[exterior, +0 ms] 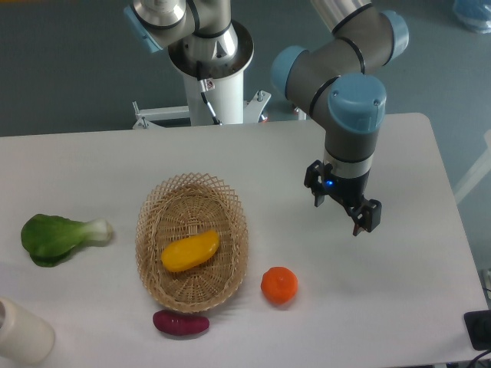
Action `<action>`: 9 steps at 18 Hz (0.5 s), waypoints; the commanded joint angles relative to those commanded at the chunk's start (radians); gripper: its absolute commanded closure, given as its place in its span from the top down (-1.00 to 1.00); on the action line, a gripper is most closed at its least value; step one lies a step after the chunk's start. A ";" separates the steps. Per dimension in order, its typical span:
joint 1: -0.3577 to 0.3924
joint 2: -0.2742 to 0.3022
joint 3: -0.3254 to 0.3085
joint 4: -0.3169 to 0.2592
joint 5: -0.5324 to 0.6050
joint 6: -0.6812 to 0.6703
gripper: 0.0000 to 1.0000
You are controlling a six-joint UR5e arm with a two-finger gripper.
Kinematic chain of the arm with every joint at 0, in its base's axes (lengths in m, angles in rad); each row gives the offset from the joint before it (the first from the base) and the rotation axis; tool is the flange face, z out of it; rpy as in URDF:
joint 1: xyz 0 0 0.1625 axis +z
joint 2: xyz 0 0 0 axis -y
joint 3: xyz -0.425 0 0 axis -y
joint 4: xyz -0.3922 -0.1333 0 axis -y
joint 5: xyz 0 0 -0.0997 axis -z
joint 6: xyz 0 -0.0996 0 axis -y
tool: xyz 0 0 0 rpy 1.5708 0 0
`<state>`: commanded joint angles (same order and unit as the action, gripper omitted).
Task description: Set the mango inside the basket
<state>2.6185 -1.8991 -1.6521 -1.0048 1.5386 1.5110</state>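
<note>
The mango (190,251), a smooth elongated yellow fruit, lies tilted inside the basket (156,209), a tan oval wicker basket with a lattice rim at the table's middle left. My gripper (337,212) hangs well to the right of the basket, above bare tabletop. Its two dark fingers stand apart with nothing between them, so it is open and empty.
A round orange (279,284) sits just right of the basket's near end. A dark purple-red vegetable (181,323) lies just in front of the basket. A green leafy vegetable (57,237) lies at the far left. A white cylinder (23,331) stands at the front left corner.
</note>
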 joint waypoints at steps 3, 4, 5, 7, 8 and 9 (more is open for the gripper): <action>0.000 0.002 -0.009 0.003 0.000 0.002 1.00; 0.000 0.000 -0.012 0.005 0.000 0.002 1.00; 0.000 0.000 -0.012 0.005 0.002 0.002 1.00; 0.000 0.002 -0.014 0.006 0.009 0.002 1.00; 0.000 0.000 -0.014 0.006 0.009 0.002 1.00; 0.000 0.000 -0.015 0.006 0.009 0.002 1.00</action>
<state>2.6185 -1.8991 -1.6674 -0.9986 1.5478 1.5125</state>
